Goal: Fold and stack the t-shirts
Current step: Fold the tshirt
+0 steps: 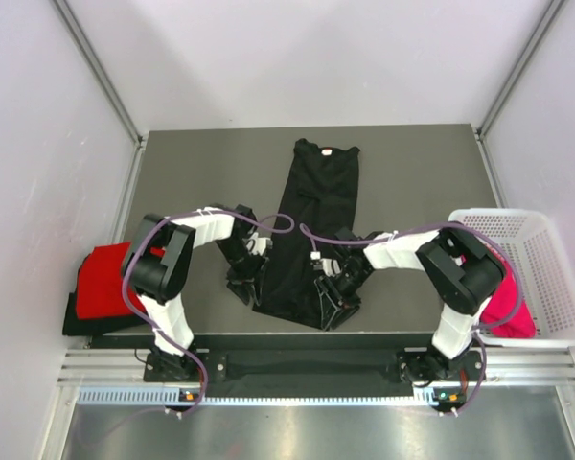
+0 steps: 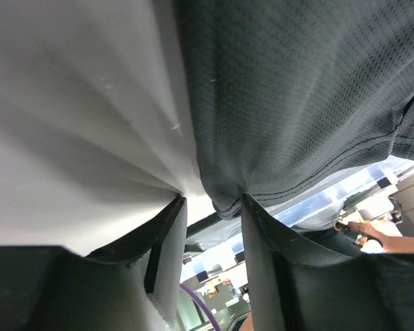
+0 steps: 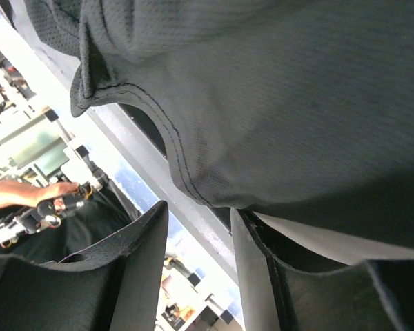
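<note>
A black t-shirt (image 1: 311, 225), folded lengthwise into a narrow strip, lies on the table with its white-labelled collar at the far end. My left gripper (image 1: 244, 285) is at its near left edge. In the left wrist view the jaws (image 2: 212, 200) stand apart, with the shirt's hem (image 2: 297, 103) bunched at their tips. My right gripper (image 1: 333, 302) is at the near right corner. Its jaws (image 3: 199, 207) are open under the hem (image 3: 276, 103). A red t-shirt (image 1: 103, 278) lies folded at the left. A magenta-pink one (image 1: 510, 299) lies in the basket. No green shirt is in view.
The white mesh basket (image 1: 546, 259) stands at the table's right edge. The red shirt rests on a dark cloth (image 1: 77, 321) at the table's left edge. The dark grey table (image 1: 201, 172) is enclosed by pale walls and metal frame posts.
</note>
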`<act>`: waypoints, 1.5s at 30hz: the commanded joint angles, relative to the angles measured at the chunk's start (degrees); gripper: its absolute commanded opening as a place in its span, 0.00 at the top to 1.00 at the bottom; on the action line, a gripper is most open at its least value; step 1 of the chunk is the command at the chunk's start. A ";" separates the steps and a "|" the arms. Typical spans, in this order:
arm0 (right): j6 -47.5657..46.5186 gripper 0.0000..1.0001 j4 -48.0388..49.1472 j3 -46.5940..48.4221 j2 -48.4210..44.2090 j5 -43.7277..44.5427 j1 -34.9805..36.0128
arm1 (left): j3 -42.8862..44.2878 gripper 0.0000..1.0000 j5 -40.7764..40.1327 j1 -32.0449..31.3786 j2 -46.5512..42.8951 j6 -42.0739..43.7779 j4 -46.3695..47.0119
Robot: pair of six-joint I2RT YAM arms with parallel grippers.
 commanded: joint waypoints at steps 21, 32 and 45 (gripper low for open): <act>-6.16 0.99 -1.57 6.20 9.86 11.42 1.59 | -0.64 0.92 -1.74 -1.16 4.22 4.99 6.77; -12.04 1.00 -4.91 7.70 -4.44 15.98 -5.17 | 4.71 1.00 -3.40 -0.55 -2.37 7.37 4.75; -15.66 1.00 -4.91 8.75 -14.66 15.81 -13.96 | 21.75 1.00 -4.02 -0.46 -3.26 9.92 0.53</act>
